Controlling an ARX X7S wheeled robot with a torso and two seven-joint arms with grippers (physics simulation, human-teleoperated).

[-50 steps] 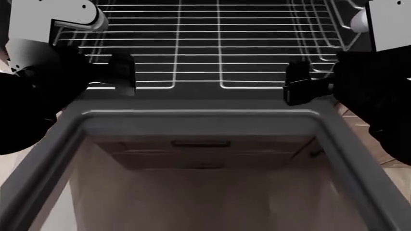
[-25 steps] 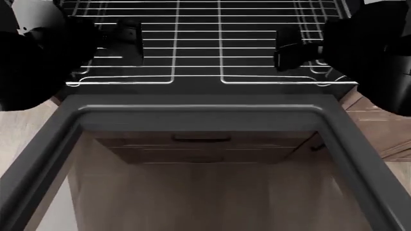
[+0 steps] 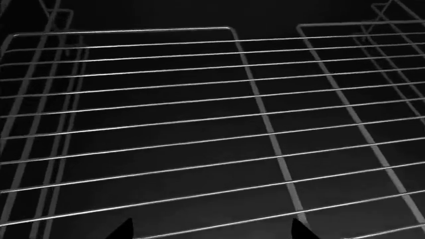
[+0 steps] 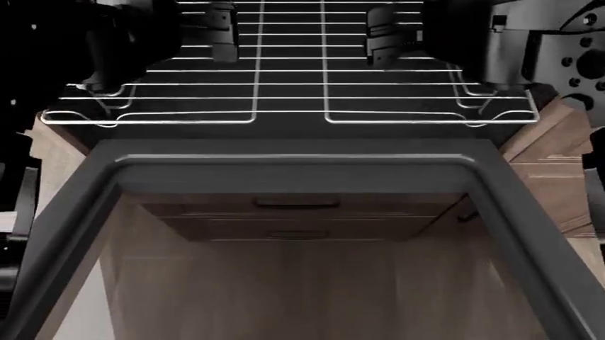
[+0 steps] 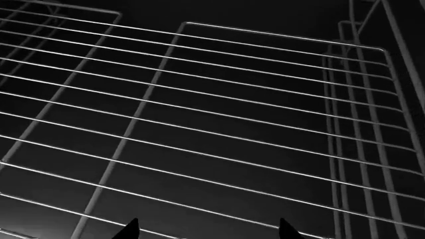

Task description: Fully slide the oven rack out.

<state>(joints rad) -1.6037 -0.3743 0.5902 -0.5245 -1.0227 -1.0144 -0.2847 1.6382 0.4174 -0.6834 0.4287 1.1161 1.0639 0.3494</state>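
The oven rack (image 4: 293,85) lies flat in the head view, w/ its two rounded front loops near the upper edge of the dark grey door (image 4: 293,166), which hangs open below it. The left gripper (image 4: 222,32) and right gripper (image 4: 383,34) are both over the rack, well behind its front loops, approx. on either side of the two middle rods. From the head view I cannot tell if they touch the wires.

In the left wrist view, two dark fingertips (image 3: 123,230) stand wide apart at the frame edge, and the rack (image 3: 199,124) spreads beyond them; nothing is between them. In the right wrist view it is the same: fingertips (image 5: 129,230) wide apart, the rack (image 5: 219,124) beyond them, w/ the wire side guide (image 5: 371,99) at the rack's far side. Both grippers hold nothing.

Wooden cabinet fronts (image 4: 293,212) show through the door's glass.
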